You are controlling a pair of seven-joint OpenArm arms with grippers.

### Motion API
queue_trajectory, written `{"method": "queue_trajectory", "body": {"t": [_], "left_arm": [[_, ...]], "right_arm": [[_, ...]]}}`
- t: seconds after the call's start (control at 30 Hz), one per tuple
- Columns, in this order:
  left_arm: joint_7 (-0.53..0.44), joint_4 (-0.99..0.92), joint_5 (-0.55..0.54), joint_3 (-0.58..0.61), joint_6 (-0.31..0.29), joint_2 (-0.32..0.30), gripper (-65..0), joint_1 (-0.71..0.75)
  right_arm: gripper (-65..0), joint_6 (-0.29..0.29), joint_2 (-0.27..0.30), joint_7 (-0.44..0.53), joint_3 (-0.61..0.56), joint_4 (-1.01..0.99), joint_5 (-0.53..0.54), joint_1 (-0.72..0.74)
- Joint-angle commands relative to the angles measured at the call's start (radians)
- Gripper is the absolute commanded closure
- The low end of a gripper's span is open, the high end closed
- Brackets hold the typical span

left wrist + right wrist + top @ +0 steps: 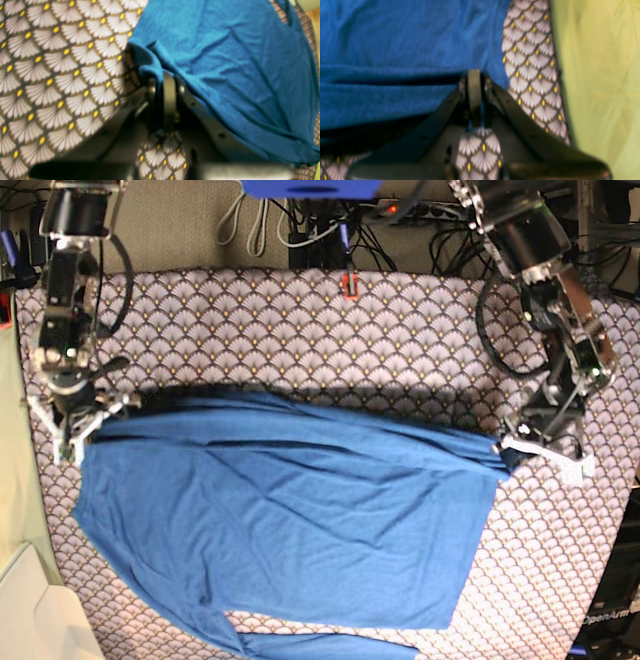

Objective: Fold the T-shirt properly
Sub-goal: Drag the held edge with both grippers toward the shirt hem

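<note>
The royal-blue T-shirt [290, 520] lies spread over the patterned tablecloth [300, 330], with its upper edge pulled into a taut fold between the two arms. In the base view my left gripper [507, 452] is at the shirt's right end, shut on a bunch of the fabric. The left wrist view shows its jaws [169, 77] together with the blue cloth [225, 75] pinched at their tips. At the shirt's upper left corner my right gripper [80, 425] is shut on the fabric too. The right wrist view shows that gripper [474, 75] closed on the edge of the T-shirt [395, 50].
A pale yellow-green surface [600, 75] borders the table just beyond my right gripper. A white object [35, 620] sits at the bottom left corner. A small red item [350, 285] lies at the table's far edge, with cables [300, 225] behind it.
</note>
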Motion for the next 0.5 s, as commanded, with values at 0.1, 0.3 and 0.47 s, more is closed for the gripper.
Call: {"method": "queue_trajectory", "body": {"t": [0.1,0.3,0.47], "left_arm": [[-0.018,-0.060,-0.012,-0.002,-0.004,-0.012,-0.4,-0.063],[-0.020,-0.133,-0.012,-0.002,-0.004,-0.012,-0.4,-0.119],[-0.020,-0.164,-0.012,-0.002,-0.004,-0.013,-0.4,-0.166]], "right_arm": [[0.0,-0.003,0.040,0.023,0.004,-0.051,-0.002,0.058],[0.0,0.020,0.072,0.024,-0.053,-0.134,-0.002,0.127],[0.0,0.020,0.074,0.024,-0.067,-0.142,-0.002,0.167]]}}
